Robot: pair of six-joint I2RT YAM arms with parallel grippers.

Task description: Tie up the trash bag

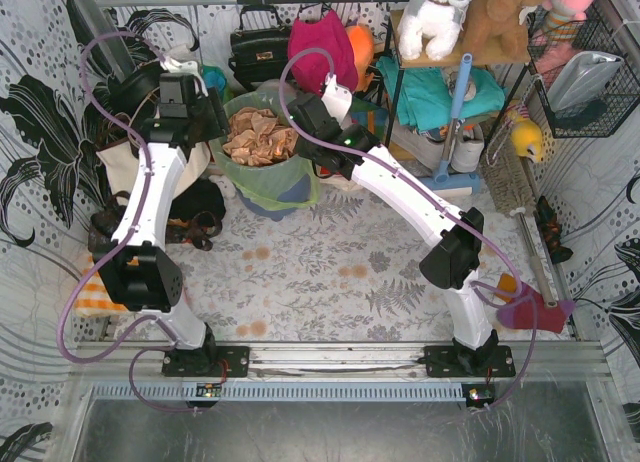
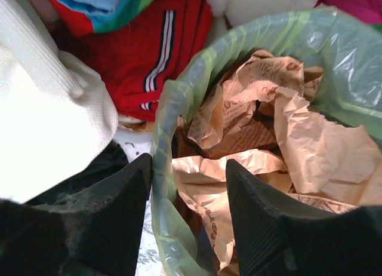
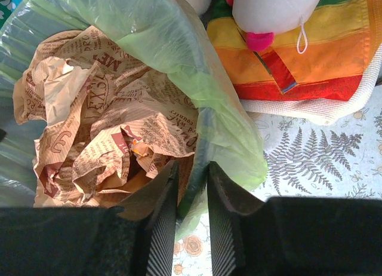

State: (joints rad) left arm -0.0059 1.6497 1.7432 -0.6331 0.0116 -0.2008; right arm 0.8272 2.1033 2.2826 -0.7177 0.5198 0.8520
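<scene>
The trash bag (image 1: 268, 177) is thin light-green plastic, standing open at the back of the floral mat and full of crumpled tan printed paper (image 1: 258, 134). My left gripper (image 1: 214, 114) is at the bag's left rim. In the left wrist view it (image 2: 188, 162) is open wide and straddles the green rim (image 2: 179, 103), one finger outside and one over the paper (image 2: 316, 150). My right gripper (image 1: 300, 117) is at the right rim. In the right wrist view it (image 3: 192, 166) has its jaws close together, with the rim (image 3: 197, 67) running into the narrow gap; the mat still shows between them.
A black handbag (image 1: 258, 44) and a magenta bag (image 1: 320, 44) stand behind the trash bag. A shelf with plush toys (image 1: 470, 17) and a blue-handled mop (image 1: 455, 112) are at the right. Black shoes (image 1: 195, 227) lie at the left. White cloth (image 2: 48, 109) and a red garment (image 2: 143, 55) border the left rim.
</scene>
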